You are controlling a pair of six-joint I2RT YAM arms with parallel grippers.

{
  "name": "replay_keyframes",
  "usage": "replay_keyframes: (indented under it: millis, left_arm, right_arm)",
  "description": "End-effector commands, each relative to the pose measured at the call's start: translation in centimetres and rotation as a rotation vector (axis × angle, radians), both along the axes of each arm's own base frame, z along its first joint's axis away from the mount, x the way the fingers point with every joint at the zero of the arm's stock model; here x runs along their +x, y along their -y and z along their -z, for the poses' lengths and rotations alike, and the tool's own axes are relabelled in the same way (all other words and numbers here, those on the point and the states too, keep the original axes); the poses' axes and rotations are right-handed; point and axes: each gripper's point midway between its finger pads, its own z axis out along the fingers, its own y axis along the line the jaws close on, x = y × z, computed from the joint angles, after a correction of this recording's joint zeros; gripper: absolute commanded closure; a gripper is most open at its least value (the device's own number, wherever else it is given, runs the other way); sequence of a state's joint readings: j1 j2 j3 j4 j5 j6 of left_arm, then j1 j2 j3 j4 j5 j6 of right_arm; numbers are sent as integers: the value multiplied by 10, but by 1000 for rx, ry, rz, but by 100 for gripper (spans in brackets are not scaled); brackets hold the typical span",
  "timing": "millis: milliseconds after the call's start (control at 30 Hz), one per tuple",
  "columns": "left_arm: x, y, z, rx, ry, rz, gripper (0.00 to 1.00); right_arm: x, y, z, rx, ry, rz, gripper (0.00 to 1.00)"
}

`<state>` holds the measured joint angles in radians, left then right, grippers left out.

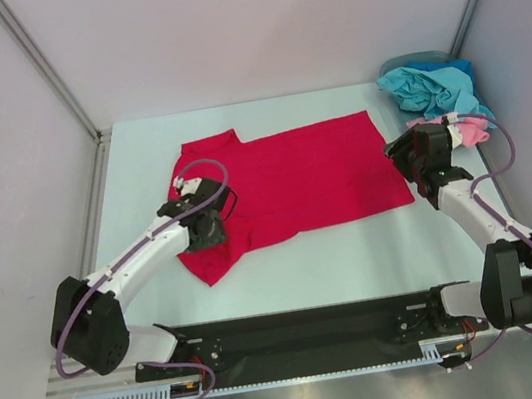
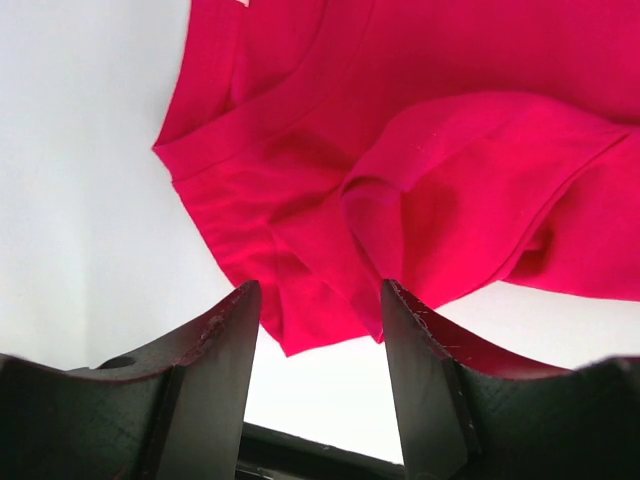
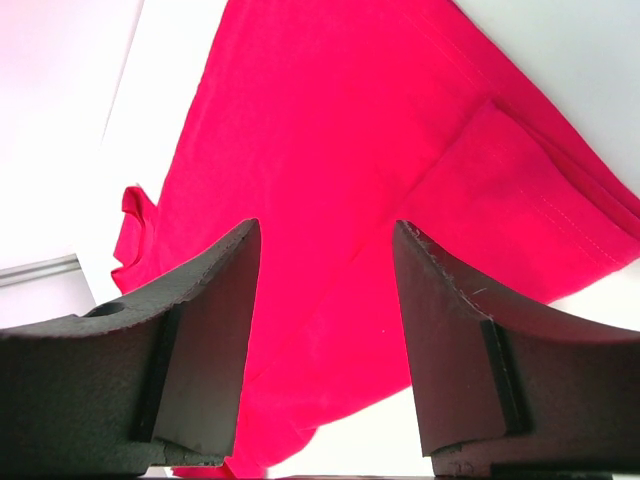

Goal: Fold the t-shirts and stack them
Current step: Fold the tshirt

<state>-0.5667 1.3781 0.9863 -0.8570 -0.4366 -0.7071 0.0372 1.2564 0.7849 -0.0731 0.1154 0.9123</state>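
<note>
Seeing the crimson red short-sleeved cloth t-shirt (image 1: pixel 303 178) spread mostly flat in the middle of the pale table (image 1: pixel 307 264), sleeves toward the left arm, hem toward the right arm. Left gripper (image 2: pixel 320 300) hangs over the near sleeve, jaws parted at a medium gap, nothing between them; in my left wrist view the cloth under it is rumpled into a loose fold. Right gripper (image 3: pixel 325 235) sits at the hem edge, jaws likewise apart and gripping nothing, red cloth below them. Crumpled teal-blue cloth t-shirt (image 1: pixel 431 87) and light pink cloth t-shirt (image 1: pixel 472 126) are heaped at the far right corner, by the blue-grey plastic basket (image 1: pixel 416 61), unfolded
</note>
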Motion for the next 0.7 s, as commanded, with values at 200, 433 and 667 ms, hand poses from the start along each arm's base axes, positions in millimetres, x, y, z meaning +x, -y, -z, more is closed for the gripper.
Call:
replay_keyframes:
  millis: [200, 433, 667]
  left_arm:
    - [1, 20, 16, -54, 12, 20, 44]
    - [-4, 21, 33, -59, -7, 31, 44]
    - [-4, 24, 44, -48, -19, 42, 47]
  right_arm:
    - [2, 1, -11, 12, 54, 1, 40]
    - [2, 2, -13, 40, 85, -4, 40]
    - [0, -1, -19, 54, 111, -20, 41]
